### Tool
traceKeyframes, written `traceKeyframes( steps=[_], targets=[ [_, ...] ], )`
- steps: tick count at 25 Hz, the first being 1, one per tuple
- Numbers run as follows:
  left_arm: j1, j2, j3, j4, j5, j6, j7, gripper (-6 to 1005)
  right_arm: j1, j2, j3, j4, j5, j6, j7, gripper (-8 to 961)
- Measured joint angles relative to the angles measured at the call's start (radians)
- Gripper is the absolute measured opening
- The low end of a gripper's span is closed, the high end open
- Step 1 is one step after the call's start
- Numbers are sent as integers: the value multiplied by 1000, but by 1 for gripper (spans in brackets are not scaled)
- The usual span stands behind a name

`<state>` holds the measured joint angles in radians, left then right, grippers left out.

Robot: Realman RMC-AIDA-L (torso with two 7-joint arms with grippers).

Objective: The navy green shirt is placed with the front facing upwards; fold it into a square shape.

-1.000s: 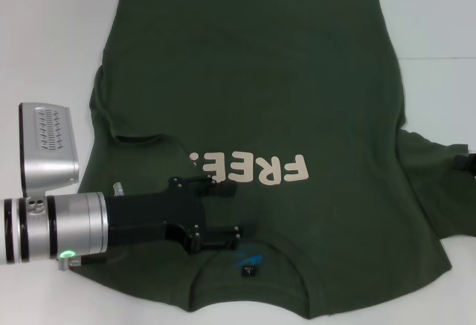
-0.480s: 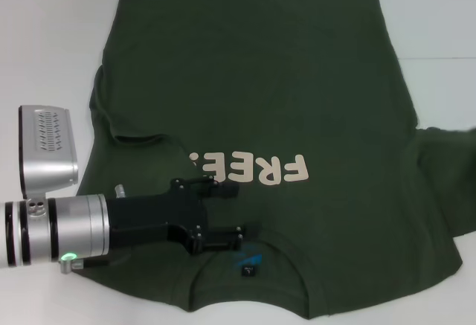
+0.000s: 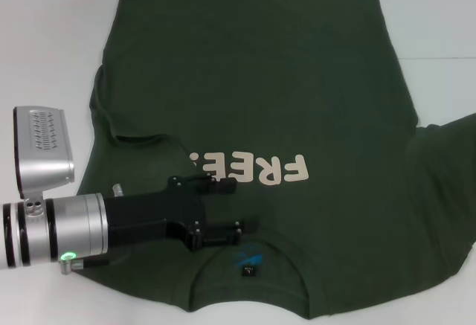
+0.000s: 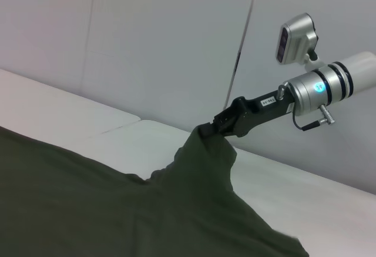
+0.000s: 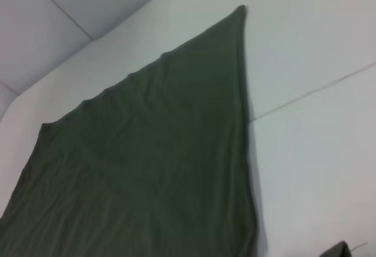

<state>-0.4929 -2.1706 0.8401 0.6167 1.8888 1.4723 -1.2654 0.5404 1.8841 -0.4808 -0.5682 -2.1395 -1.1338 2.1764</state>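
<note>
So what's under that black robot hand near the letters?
Under the left gripper lies the navy green shirt, just below its cream "FREE" letters. The fingers hide part of the last letter and the cloth beneath.

White table (image 3: pixel 44 35) under spread navy green shirt (image 3: pixel 253 87)

One navy green shirt (image 3: pixel 253 94) lay on the one white counter (image 3: pixel 44 35). It bore four cream letters (image 3: pixel 253 169) and one black tag (image 3: pixel 248 271) inside the collar. Two end effectors showed: the left end effector (image 3: pixel 239 206) and the right end effector (image 4: pixel 207 130).
</note>
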Motion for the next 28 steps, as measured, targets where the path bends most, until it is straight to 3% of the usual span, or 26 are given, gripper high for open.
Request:
traceKeyframes(
  steps=[12, 17, 24, 28],
  targets=[
    [2, 1, -13, 0, -9, 0, -4, 786, 39, 1, -64, -4, 0, -63, 0, 17],
    [-1, 4, -23, 1, -9, 0, -12, 785, 99, 35, -119, -33, 2, -131, -1, 17],
    [-1, 4, -26, 3, -7, -3, -12, 785, 191, 99, -263, -42, 1, -82, -7, 16],
    [2, 5, -32, 4, -6, -3, -12, 786, 207, 121, -312, -42, 0, -44, -9, 103]
  ],
)
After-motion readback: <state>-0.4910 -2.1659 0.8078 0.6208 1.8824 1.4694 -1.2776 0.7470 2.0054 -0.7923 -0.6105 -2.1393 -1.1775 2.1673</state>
